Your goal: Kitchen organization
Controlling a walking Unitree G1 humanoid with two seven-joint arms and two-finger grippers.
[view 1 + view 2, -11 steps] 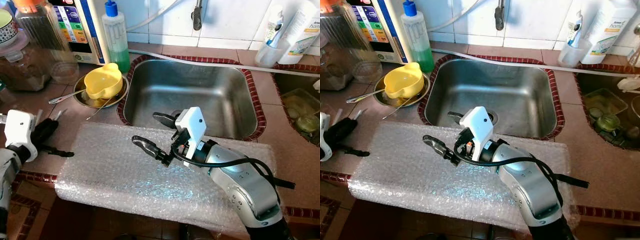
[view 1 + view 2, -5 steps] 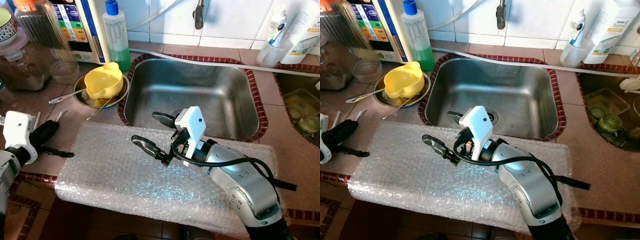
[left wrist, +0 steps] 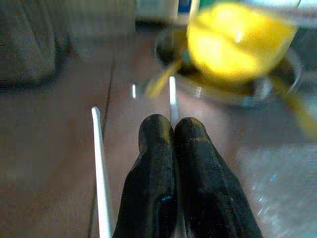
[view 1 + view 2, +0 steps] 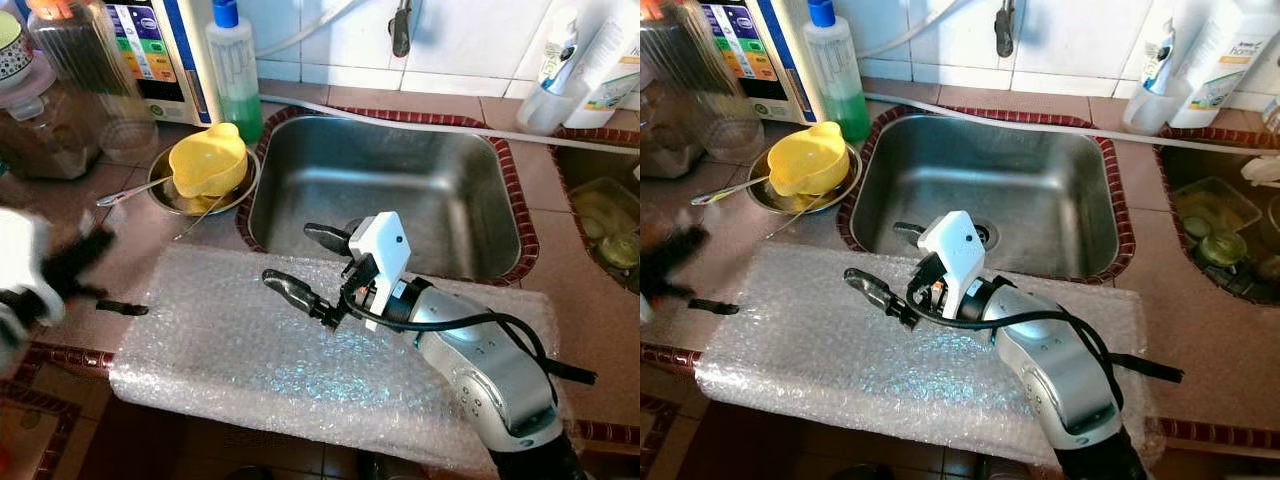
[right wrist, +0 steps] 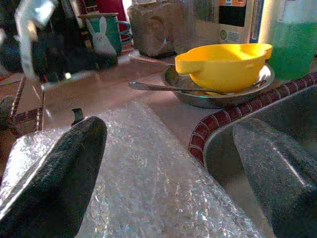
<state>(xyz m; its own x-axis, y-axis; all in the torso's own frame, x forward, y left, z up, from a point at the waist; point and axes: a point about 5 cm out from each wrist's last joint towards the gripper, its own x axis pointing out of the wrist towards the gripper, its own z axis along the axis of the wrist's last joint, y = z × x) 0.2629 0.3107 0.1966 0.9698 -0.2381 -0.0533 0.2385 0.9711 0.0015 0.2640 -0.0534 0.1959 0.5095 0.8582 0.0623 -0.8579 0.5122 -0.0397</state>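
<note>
Right claw [image 4: 303, 263] gapes wide, empty, above bubble wrap [image 4: 250, 350]; left claw [image 3: 174, 130] closed on a thin white stick.

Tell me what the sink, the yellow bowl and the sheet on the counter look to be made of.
Sink: brushed stainless steel, going by its dull grey sheen and soft reflections.
Yellow bowl: probably plastic; opaque, evenly coloured, with a moulded handle.
Sheet: clear plastic bubble wrap; its surface is a grid of small glinting bubbles.
</note>
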